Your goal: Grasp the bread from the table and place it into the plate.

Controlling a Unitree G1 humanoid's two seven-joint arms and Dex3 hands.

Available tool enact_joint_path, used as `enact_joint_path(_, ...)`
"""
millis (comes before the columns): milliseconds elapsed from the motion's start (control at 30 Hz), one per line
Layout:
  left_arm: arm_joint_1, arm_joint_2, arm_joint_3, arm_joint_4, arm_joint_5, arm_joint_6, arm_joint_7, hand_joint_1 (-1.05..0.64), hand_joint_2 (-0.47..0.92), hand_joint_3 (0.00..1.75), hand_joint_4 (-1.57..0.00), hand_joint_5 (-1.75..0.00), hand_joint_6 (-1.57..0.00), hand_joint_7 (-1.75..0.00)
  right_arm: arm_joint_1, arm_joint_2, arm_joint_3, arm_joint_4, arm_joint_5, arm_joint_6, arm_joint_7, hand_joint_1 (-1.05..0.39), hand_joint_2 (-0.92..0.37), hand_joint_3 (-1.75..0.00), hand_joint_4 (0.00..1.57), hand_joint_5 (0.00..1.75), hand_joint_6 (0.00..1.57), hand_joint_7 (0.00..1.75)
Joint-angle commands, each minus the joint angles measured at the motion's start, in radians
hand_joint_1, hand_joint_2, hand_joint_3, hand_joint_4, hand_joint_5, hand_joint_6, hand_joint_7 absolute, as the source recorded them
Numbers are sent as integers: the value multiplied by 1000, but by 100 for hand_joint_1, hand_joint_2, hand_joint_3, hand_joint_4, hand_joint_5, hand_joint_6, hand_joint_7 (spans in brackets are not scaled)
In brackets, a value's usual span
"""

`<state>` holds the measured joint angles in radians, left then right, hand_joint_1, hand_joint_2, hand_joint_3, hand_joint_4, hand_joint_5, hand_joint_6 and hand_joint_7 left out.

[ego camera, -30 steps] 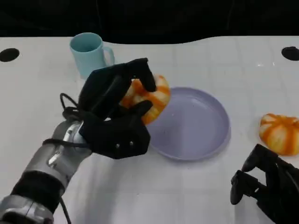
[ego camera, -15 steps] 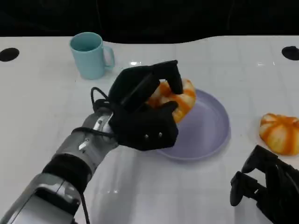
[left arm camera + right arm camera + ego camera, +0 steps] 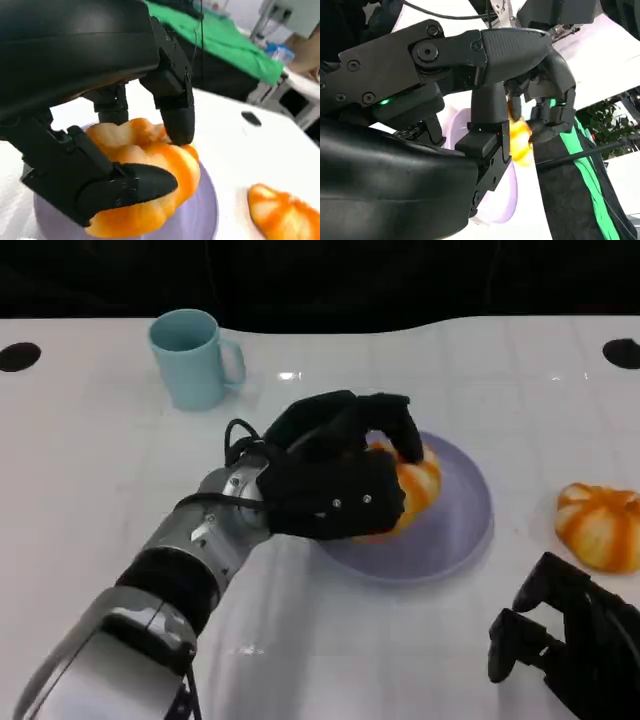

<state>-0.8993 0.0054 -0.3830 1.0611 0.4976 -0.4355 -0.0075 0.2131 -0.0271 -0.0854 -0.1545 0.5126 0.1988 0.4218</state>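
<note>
Now, from the head camera, the left hand [image 3: 335, 480] grips the bread [image 3: 412, 490] over the lavender plate [image 3: 455, 530], while a second bun [image 3: 598, 525] lies on the table [image 3: 90, 480] near the teal mug [image 3: 193, 358] side's opposite edge. The right hand [image 3: 565, 640] holds nothing, fingers curled (loosely). Up close at the left wrist, fingers [image 3: 172, 107] clamp the bread [image 3: 150, 170] just above the plate [image 3: 200, 220]. From the right wrist, its fingers [image 3: 490, 125] hang apart before the plate [image 3: 502, 195].

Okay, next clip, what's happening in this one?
The left robot hand grips an orange-striped bread over the purple plate, not yet let go. A second bread lies on the table to the plate's right, and a teal mug stands at the back left. The right robot hand holds nothing, near the front edge.
</note>
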Motion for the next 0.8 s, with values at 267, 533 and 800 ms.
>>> enact_joint_path(267, -33, 68, -65, -64, 57, 42, -92, -74, 92, 36, -1, -47, -19, -5, 3, -10, -7, -13, 11, 5, -3, -58, -92, -34, 73, 175, 60, 156)
enact_joint_path(533, -1, 114, -66, -178, 47, 67, -161, -82, 92, 37, 0, -39, -18, -4, 4, -9, -7, -12, 17, 2, 2, -58, -92, -34, 73, 175, 60, 156)
enact_joint_path(800, 127, 158, 12, -350, -82, 44, -234, -75, 92, 33, -7, -45, -25, -6, 8, -8, -2, -24, 8, 3, -9, -58, -92, -35, 73, 175, 58, 158)
